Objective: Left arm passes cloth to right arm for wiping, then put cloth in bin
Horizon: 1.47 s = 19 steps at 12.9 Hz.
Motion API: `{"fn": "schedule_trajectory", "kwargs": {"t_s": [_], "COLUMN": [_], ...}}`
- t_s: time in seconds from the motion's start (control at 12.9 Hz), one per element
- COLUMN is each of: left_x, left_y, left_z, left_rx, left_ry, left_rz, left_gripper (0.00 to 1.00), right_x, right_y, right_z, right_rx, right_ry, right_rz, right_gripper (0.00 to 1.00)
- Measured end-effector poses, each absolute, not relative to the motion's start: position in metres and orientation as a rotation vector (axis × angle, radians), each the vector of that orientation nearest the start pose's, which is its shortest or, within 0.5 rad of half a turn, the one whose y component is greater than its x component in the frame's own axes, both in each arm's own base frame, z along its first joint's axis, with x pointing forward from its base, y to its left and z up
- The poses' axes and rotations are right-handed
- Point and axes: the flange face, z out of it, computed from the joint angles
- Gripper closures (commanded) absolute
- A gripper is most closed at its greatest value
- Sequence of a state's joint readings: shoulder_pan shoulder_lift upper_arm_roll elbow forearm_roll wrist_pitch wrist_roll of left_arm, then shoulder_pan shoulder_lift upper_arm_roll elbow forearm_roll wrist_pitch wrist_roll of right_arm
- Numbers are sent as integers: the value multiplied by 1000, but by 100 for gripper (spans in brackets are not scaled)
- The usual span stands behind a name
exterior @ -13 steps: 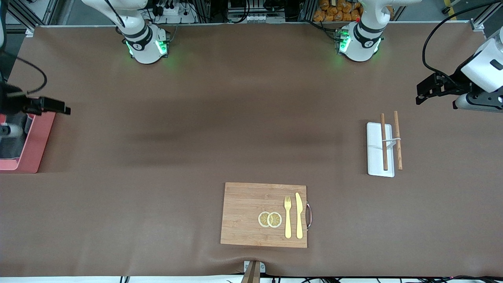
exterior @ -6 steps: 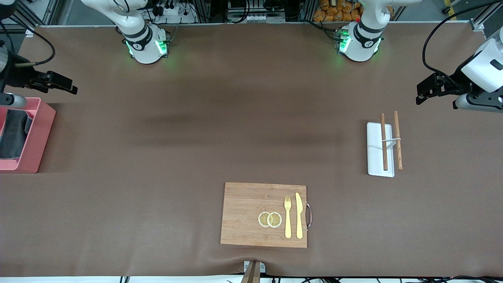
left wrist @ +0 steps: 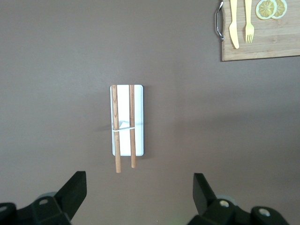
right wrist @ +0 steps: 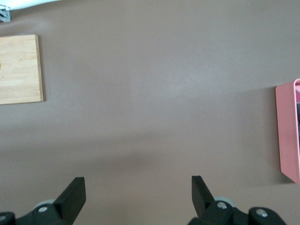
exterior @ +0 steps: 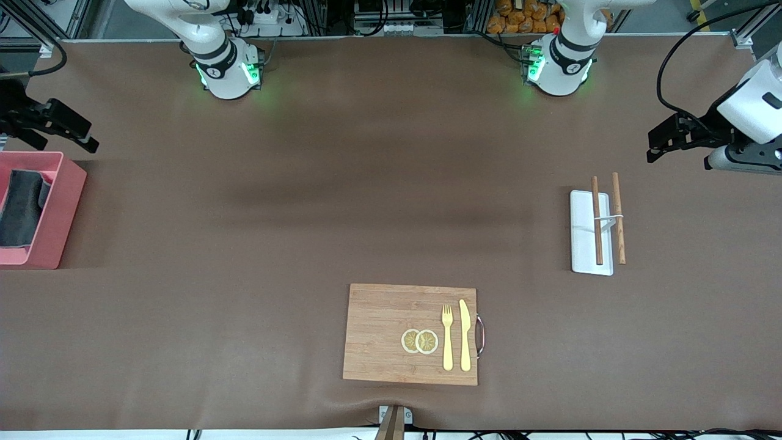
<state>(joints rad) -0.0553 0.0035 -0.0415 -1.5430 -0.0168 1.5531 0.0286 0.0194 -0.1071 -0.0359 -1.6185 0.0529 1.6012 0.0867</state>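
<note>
Lying dark-grey face up, the small soft cloth (exterior: 19, 208) sits inside the pink rectangular plastic bin (exterior: 56, 211) at the right arm's end of the brown tabletop (exterior: 305, 201). The right arm's black two-finger hand (exterior: 61, 127) hangs in the air just beside the bin's wall that is farther from the front camera; its fingers (right wrist: 74, 194) are spread wide with nothing between them, and its wrist view shows bare tabletop below, with a corner of the bin (right wrist: 287, 131) at the edge.

At the left arm's end, the left arm's black hand (exterior: 663, 139) waits above the tabletop, its fingers (left wrist: 75, 187) also spread wide and holding nothing. Near it, and nearer to the front camera, lies a white rectangular tray (exterior: 590, 233) with two brown wooden sticks (exterior: 597, 220) across it lengthwise, one partly off the tray's edge.

Well apart from the bin, near the tabletop's front edge, rests a wooden cutting board (exterior: 385, 333) with a metal handle, carrying two round lemon slices (exterior: 420, 341), a yellow fork (exterior: 447, 336) and a yellow knife (exterior: 465, 335) side by side.
</note>
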Motion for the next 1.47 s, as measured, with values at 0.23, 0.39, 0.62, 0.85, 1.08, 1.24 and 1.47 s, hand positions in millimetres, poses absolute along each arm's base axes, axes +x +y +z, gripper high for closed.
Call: {"fn": "schedule_trajectory", "kwargs": {"t_s": [0.23,0.39,0.62,0.85,1.08,1.24,1.47], "left_x": [551,551,551,551,551,551,551], "left_y": [-55,-55,-55,-55,-55,-55,-55], "left_z": [634,634,634,634,634,634,634], "left_rx": [-3152,-3152,-3152,-3152,-3152,-3152,-3152], "left_ry": [198,198,198,199,199,199,199], "left_rz": [-9,-10,-10,-10,-10,-10,-10], "left_gripper": [0,0,0,0,0,0,0], "right_x": [541,551,561,572,574,574,574], "right_y": [-8,-11,-11,-11,-11,-11,-10], "right_z": [654,647,647,647,648,648,647], "right_rx": [-3087,-3091,-3096,-3099,-3099,-3099,-3100], "right_ry": [122,119,118,118,116,115,115], "right_rz": [-127,-119,-128,-137,-143,-140,-136], "right_gripper": [0,0,0,0,0,0,0]}}
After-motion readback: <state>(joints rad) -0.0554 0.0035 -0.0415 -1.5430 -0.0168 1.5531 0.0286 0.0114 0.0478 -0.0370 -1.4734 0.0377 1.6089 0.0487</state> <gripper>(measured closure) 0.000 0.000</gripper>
